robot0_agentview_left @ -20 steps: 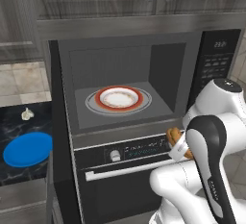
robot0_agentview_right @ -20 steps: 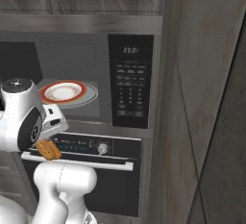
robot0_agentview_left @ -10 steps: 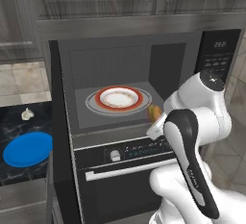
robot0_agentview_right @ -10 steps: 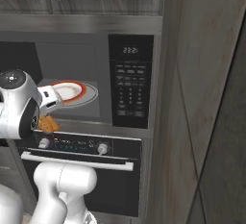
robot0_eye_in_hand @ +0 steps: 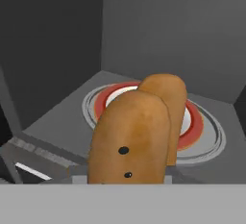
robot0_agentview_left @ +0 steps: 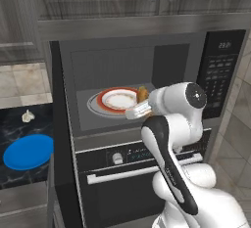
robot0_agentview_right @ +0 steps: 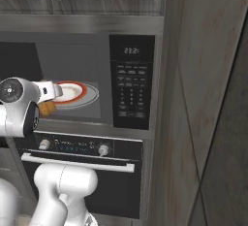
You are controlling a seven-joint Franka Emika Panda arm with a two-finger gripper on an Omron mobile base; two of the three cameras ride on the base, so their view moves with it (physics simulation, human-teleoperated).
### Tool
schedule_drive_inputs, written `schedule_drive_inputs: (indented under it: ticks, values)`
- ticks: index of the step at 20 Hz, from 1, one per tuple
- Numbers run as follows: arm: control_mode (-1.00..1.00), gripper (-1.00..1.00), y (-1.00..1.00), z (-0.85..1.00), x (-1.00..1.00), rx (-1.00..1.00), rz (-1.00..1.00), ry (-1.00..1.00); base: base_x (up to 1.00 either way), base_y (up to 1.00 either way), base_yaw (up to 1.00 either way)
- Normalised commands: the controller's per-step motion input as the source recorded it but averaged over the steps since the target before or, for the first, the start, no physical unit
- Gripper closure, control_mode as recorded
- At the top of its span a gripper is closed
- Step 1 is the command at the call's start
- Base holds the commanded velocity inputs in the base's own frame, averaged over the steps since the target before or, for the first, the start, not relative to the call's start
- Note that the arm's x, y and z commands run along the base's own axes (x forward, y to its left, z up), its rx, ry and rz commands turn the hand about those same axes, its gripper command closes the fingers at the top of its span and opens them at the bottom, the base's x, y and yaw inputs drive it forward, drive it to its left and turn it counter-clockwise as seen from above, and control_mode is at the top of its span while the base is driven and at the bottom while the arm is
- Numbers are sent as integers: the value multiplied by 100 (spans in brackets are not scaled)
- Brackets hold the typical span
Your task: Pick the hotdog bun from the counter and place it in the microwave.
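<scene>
The golden-orange hotdog bun (robot0_eye_in_hand: 139,131) stands up large in the hand view, between me and the plate. My gripper (robot0_agentview_left: 140,102) is shut on the bun (robot0_agentview_left: 142,94) at the front right of the open microwave (robot0_agentview_left: 112,65) cavity. It holds the bun just above the cavity floor, by the right edge of a red-rimmed white plate (robot0_agentview_left: 117,100) on the round turntable (robot0_eye_in_hand: 211,143). From the right base view the bun (robot0_agentview_right: 47,108) hangs below my white wrist, in front of the plate (robot0_agentview_right: 71,91). The fingertips are hidden behind the bun.
The microwave's black door (robot0_agentview_left: 60,124) stands open to the left. Its keypad panel (robot0_agentview_right: 131,91) is on the right. Below is an oven with a long bar handle (robot0_agentview_left: 142,171). On the black marble counter (robot0_agentview_left: 10,124) at left lie a blue plate (robot0_agentview_left: 28,151) and a whitish garlic-like lump (robot0_agentview_left: 27,116).
The arm has risen and swung left, carrying the bun from in front of the oven's control panel up into the mouth of the microwave, beside the plate.
</scene>
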Motion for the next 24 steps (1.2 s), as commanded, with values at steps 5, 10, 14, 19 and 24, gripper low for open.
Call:
schedule_drive_inputs:
  ticks: [5, 10, 14, 19, 24]
  values:
    - [-100, 100, 39, 42, 95, 3, -9, 0, 0, 0, 0]
    - [-100, 100, 2, 27, 83, 0, 0, 0, 0, 0, 0]
    - [-100, 100, 0, -16, 68, 0, 1, 0, 0, 0, 0]
    - [-100, 100, 0, -51, 31, 0, 3, 0, 0, 0, 0]
    - [-100, 100, 0, -36, 37, 0, 1, 0, 0, 0, 0]
